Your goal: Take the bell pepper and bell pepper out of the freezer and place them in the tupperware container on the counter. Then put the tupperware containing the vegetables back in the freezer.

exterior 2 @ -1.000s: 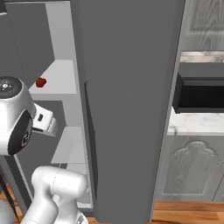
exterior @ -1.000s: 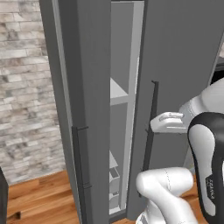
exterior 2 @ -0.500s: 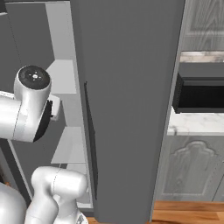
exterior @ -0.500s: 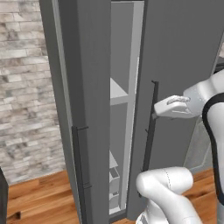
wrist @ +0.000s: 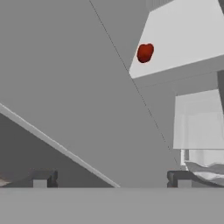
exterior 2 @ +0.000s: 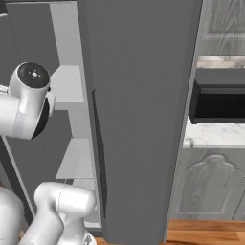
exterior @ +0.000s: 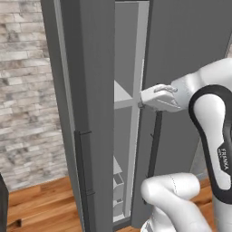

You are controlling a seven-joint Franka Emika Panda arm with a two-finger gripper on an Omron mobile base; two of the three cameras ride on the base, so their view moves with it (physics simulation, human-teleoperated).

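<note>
The freezer stands with its dark door ajar, and a narrow gap shows the pale inside and a shelf. My gripper is at the edge of that gap, level with the shelf. In the hand view its fingertips stand wide apart with nothing between them, so my gripper is open. One red bell pepper rests on a white shelf well ahead of the hand. The other bell pepper and the tupperware container are out of view.
A black microwave sits on the marble counter to the right of the freezer, over grey panelled cabinets. A brick wall and a wood floor lie to the left. The door's long handle hangs just below my hand.
My hand has risen and moved left from beside the door handle to the edge of the door gap. In the right base view the raised arm now covers the pepper seen before.
</note>
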